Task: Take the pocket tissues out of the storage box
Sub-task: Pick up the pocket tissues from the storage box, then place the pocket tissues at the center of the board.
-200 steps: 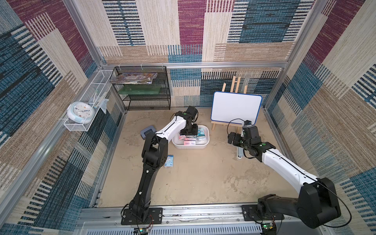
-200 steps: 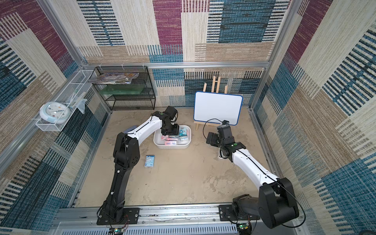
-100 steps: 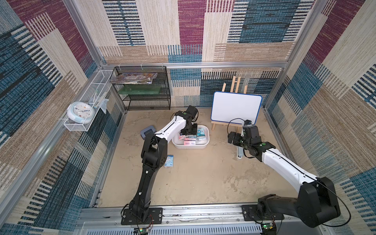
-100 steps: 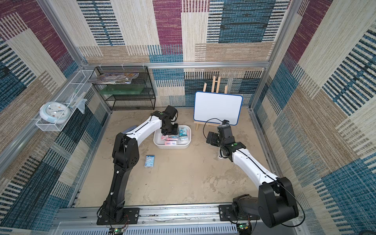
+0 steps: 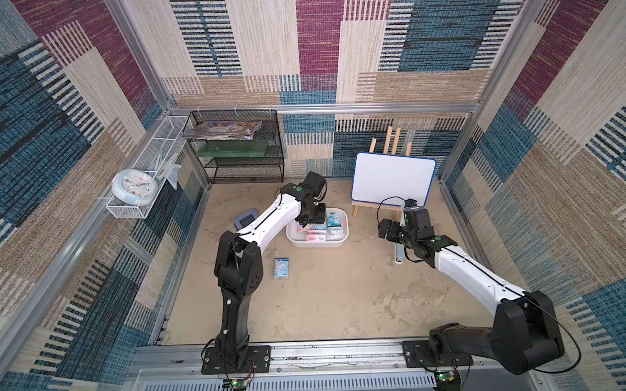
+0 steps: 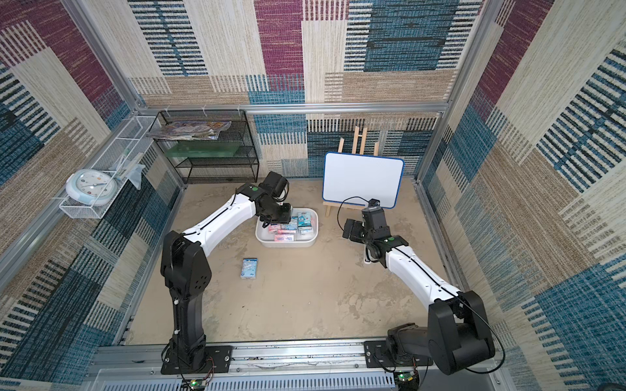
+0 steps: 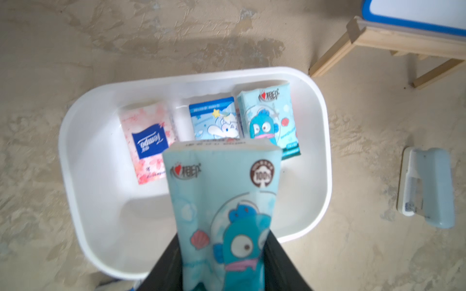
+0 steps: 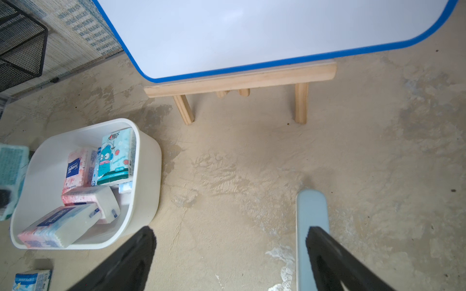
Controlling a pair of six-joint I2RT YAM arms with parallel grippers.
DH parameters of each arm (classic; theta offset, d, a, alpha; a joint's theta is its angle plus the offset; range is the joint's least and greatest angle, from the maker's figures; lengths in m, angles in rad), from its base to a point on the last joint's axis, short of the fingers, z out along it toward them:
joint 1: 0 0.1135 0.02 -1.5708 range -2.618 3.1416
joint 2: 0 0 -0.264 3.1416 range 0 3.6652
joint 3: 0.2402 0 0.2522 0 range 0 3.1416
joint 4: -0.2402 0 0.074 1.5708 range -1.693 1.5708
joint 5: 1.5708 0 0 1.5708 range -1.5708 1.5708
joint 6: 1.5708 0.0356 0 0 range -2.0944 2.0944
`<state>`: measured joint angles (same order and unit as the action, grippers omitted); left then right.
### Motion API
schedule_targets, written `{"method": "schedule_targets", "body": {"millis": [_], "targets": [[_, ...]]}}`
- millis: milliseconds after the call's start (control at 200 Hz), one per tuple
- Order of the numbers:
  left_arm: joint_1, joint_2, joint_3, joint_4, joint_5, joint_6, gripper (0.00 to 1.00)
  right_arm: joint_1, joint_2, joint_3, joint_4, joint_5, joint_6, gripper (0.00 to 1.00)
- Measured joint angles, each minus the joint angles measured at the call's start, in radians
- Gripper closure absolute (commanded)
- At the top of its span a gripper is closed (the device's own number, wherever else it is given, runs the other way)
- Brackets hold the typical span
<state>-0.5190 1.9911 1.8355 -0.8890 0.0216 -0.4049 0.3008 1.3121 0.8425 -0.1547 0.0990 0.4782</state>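
Floor [image 5: 338, 291] lay bare and wide between the two arms. The whiteboard [image 8: 252, 30] stood ahead of the right gripper [image 8: 227, 252], whose jaws hung wide apart over open floor, gripping nothing. The storage box [image 7: 75, 161] sat beneath the left gripper [image 7: 223, 254], which pinched a teal fish-print packet [image 7: 222, 181] over the rim nearest it; more pocket tissues [image 7: 148, 141] lay inside beyond its tips. A loose packet [image 5: 281, 268] lay on the floor on the near side, outside the box.

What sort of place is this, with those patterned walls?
Likely a staged robot test booth, not a home: left arm and right arm bolted to a metal rail, patterned wall panels, props like a whiteboard.
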Motion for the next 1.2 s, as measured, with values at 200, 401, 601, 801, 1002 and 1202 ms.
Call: {"method": "schedule_targets", "body": {"millis": [200, 401, 601, 801, 1002, 1202], "targets": [[-0.027, -0.176, -0.194, -0.003, -0.023, -0.027, 0.57, -0.002, 0.027, 0.006, 0.018, -0.013, -0.016, 0.01], [-0.054, -0.361, -0.400, -0.005, -0.035, -0.096, 0.58, -0.005, 0.047, 0.018, 0.025, -0.042, -0.029, 0.01], [-0.109, -0.499, -0.574, -0.009, -0.050, -0.180, 0.58, -0.005, 0.055, 0.020, 0.026, -0.059, -0.036, 0.01], [-0.162, -0.562, -0.706, -0.007, -0.055, -0.253, 0.59, -0.008, 0.054, 0.021, 0.025, -0.059, -0.016, 0.02], [-0.192, -0.539, -0.773, 0.045, -0.054, -0.291, 0.59, -0.009, 0.027, 0.018, 0.024, -0.059, -0.007, 0.01], [-0.207, -0.461, -0.786, 0.131, -0.051, -0.308, 0.60, -0.011, -0.005, 0.002, 0.018, -0.058, -0.003, 0.02]]}}
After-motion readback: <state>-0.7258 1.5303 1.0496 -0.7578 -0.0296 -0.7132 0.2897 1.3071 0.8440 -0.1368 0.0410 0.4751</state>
